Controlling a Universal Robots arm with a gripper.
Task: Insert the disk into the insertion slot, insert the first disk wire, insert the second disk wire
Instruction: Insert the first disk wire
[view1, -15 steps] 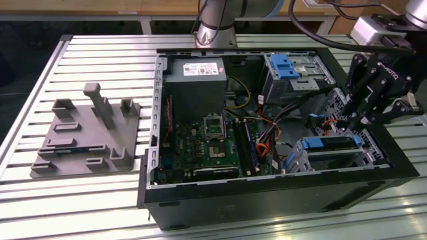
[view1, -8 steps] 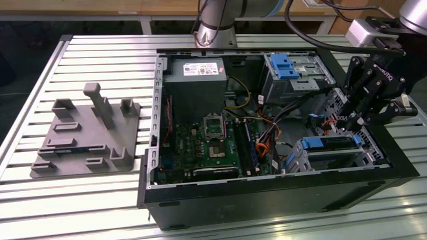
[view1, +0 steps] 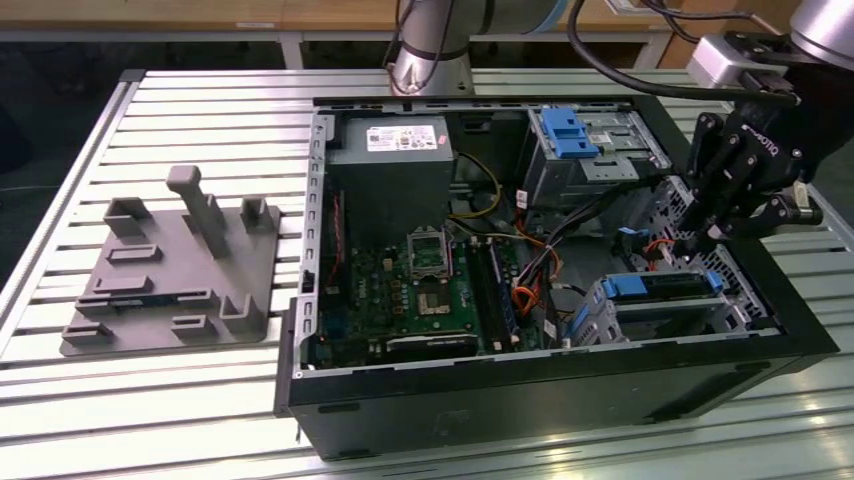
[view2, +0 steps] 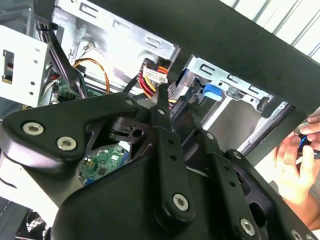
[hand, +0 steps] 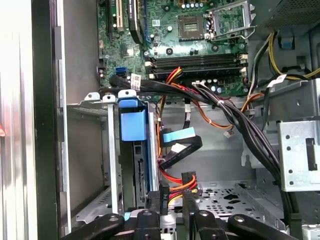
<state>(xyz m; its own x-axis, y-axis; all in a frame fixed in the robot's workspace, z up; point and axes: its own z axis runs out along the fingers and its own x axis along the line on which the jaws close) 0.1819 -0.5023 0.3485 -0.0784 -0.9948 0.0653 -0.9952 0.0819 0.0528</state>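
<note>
The disk (view1: 657, 286) lies inside the insertion slot (view1: 674, 318) at the lower right of the exterior view, in the right-hand corner of the black computer case (view1: 534, 392). Its bright blue carrier end shows at the slot's mouth. In the first wrist view the disk (hand: 132, 122) stands between the silver rails of the insertion slot (hand: 112, 160).

Just beside the slot, a black flat cable (hand: 177, 135) with a light-blue tab runs up close to the disk; whether it touches cannot be told. A black plug (hand: 186, 179) with red, orange and yellow wires sits apart from the disk, right at the pincer (hand: 176, 196).

In the exterior view the pincer (view1: 687, 243) hangs inside the case just above the slot. Whether it is clenched or released cannot be told. In the second wrist view the pincer (view2: 177, 102) points toward a red and yellow wire bundle (view2: 152, 77). A person's hand (view2: 297, 157) is outside the case wall.

Further in, a taller silver cage (view1: 614, 150) with a blue latch (view1: 567, 135) stands at the upper right. A grey power supply (view1: 394, 165) sits at the top centre and a green motherboard (view1: 434, 290) lies below it. The case rests on a slatted table (view1: 174, 410). A grey fixture (view1: 167, 280) lies on the exterior view's left, well apart from the case.
</note>
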